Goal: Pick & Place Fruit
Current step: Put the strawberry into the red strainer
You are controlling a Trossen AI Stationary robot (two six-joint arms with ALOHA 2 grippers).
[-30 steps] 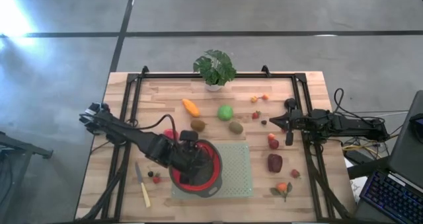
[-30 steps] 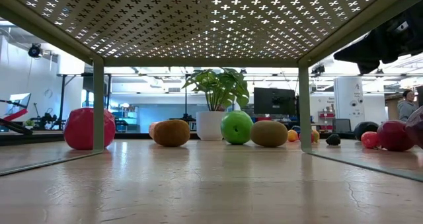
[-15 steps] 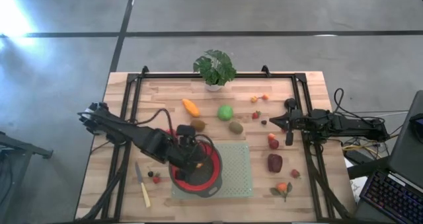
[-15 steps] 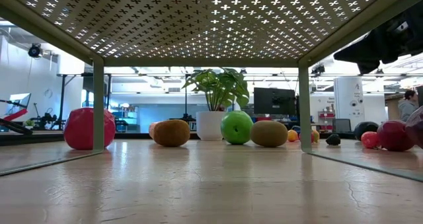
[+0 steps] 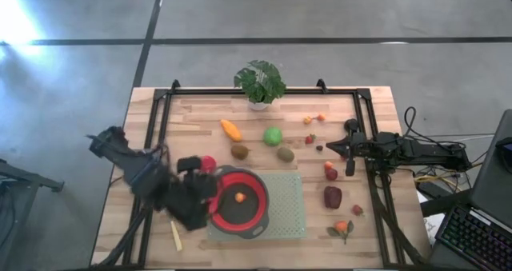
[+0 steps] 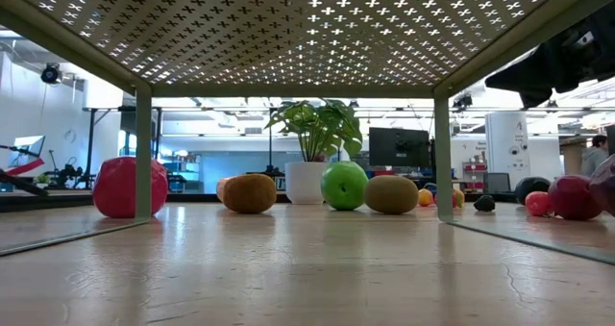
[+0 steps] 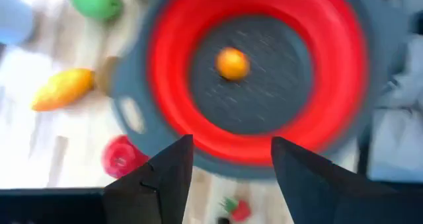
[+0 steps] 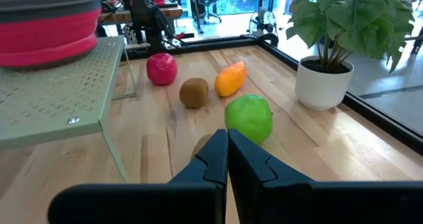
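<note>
A red bowl with a grey rim (image 5: 238,201) stands on a pale green perforated rack (image 5: 288,211). One tiny orange fruit (image 5: 239,197) (image 7: 232,63) lies on the bowl's floor. My left gripper (image 5: 202,201) (image 7: 231,178) is open, above the bowl's left rim, and holds nothing. On the wood lie the green ball (image 5: 273,135), the orange elongated piece (image 5: 230,129), two kiwis (image 5: 239,151) (image 5: 286,154), the red apple (image 5: 208,163) and the dark-red lump (image 5: 333,197). My right gripper (image 5: 350,169) (image 8: 227,151) is shut and waits near the right rail.
A potted plant (image 5: 260,81) stands at the far edge. A pale-handled knife (image 5: 174,235) lies near the left rail, with tiny red pieces (image 5: 188,215) beside it. More small fruit (image 5: 346,225) sits right of the rack. Black rails (image 5: 160,135) run along both sides.
My left gripper has drawn back from over the bowl toward the table's left edge, with blur in its motion. The tiny orange fruit now lies uncovered on the bowl's floor. The right arm has kept still.
</note>
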